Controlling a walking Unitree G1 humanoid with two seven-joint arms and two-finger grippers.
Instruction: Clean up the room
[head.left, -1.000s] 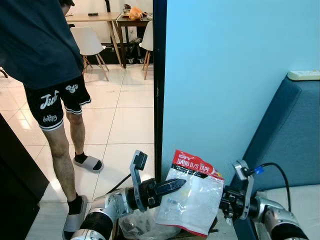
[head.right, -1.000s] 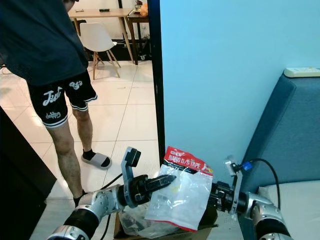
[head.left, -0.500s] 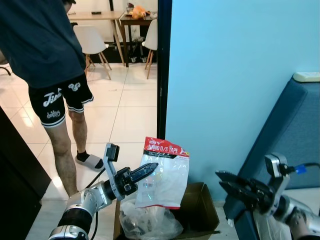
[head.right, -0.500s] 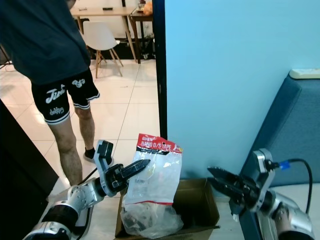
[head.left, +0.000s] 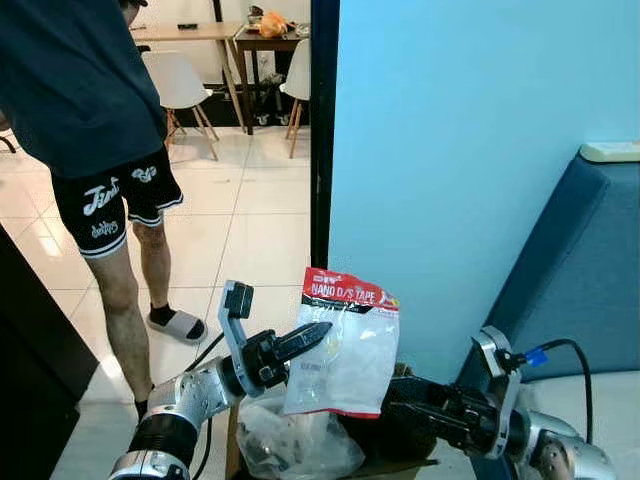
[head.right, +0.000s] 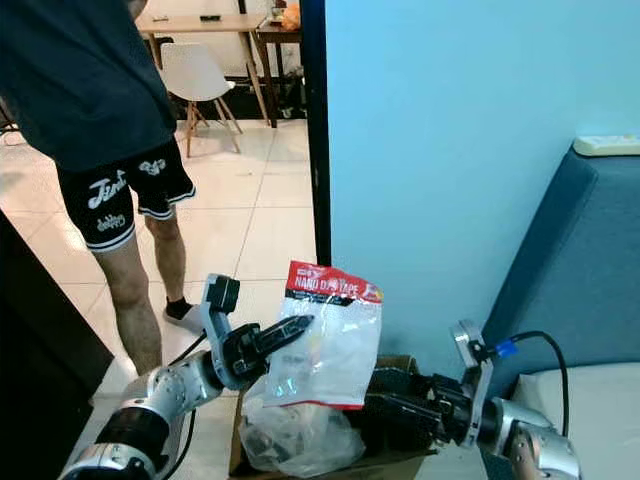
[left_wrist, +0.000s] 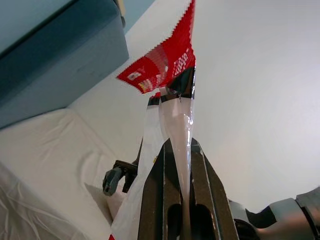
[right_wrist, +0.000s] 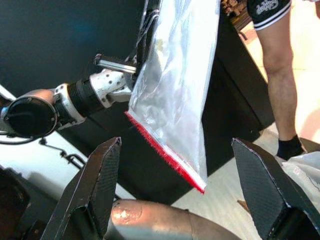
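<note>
Right gripper (head.left: 400, 405) has swung in under the bag (head.left: 345, 345), fingers spread
Left gripper (head.left: 315, 335) pinches the bag above what looks like a cardboard box (head.right: 395, 365); tiled floor (head.left: 250, 215), blue wall (head.left: 450, 150)

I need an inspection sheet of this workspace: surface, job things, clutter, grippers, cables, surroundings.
Surface: white tiled floor.
Job's things: tape packet, clear with a red header, held above the cardboard box; crumpled plastic bag lies in the box.
Clutter: nothing seen.
Grippers: left gripper shut on the tape packet; right gripper open, low at the box, below the packet.
Cables: black cable with blue connector on the right arm.
Surroundings: person standing left, blue wall, blue sofa, white chairs behind.
</note>
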